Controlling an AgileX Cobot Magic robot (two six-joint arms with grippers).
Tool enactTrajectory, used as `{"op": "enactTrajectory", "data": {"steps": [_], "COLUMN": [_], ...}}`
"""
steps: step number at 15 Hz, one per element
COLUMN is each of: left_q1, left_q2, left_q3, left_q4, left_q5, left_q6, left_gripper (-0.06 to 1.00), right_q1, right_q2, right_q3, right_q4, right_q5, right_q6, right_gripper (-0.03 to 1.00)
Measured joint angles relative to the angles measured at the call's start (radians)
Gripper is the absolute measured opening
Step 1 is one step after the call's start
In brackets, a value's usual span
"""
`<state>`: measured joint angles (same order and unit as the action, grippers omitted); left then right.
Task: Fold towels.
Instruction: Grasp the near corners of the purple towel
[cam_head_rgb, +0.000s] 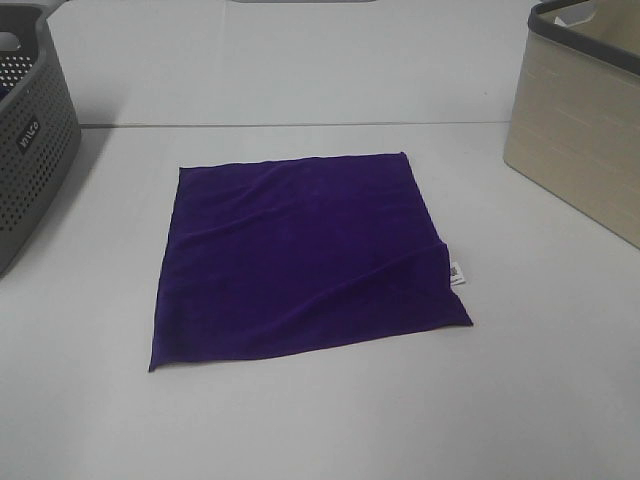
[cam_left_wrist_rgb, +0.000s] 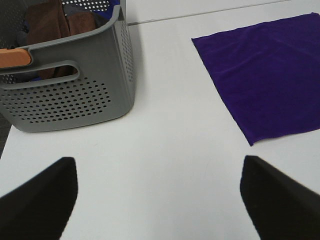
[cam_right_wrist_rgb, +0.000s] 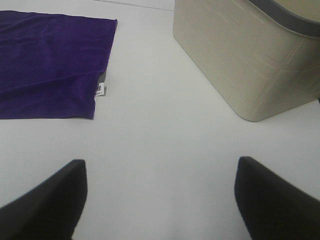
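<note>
A deep purple square towel lies spread flat on the white table, with a few soft wrinkles and a small white tag on its right edge. It also shows in the left wrist view and in the right wrist view, where the tag is visible. Neither gripper appears in the high view. My left gripper is open and empty over bare table, apart from the towel. My right gripper is open and empty over bare table, also apart from it.
A grey perforated basket stands at the table's left; the left wrist view shows its wall and brown cloth inside. A beige bin stands at the right and shows in the right wrist view.
</note>
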<state>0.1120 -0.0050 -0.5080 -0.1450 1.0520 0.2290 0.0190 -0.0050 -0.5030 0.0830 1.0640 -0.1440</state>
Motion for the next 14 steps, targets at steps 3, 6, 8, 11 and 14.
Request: {"op": "enactTrajectory", "data": {"steps": [3,6,8,11,14], "left_q1": [0.0,0.0,0.0,0.0,0.0], "left_q2": [0.0,0.0,0.0,0.0,0.0], "left_q3": [0.0,0.0,0.0,0.0,0.0], "left_q4": [0.0,0.0,0.0,0.0,0.0], "left_q5": [0.0,0.0,0.0,0.0,0.0], "left_q6": [0.0,0.0,0.0,0.0,0.0], "left_gripper": [0.81,0.81,0.81,0.81,0.81], "right_q1": [0.0,0.0,0.0,0.0,0.0], "right_q2": [0.0,0.0,0.0,0.0,0.0], "right_q3": [0.0,0.0,0.0,0.0,0.0], "right_q4": [0.0,0.0,0.0,0.0,-0.007], "right_q5": [0.0,0.0,0.0,0.0,0.0], "right_q6": [0.0,0.0,0.0,0.0,0.0], "right_gripper": [0.8,0.8,0.8,0.8,0.8]}}
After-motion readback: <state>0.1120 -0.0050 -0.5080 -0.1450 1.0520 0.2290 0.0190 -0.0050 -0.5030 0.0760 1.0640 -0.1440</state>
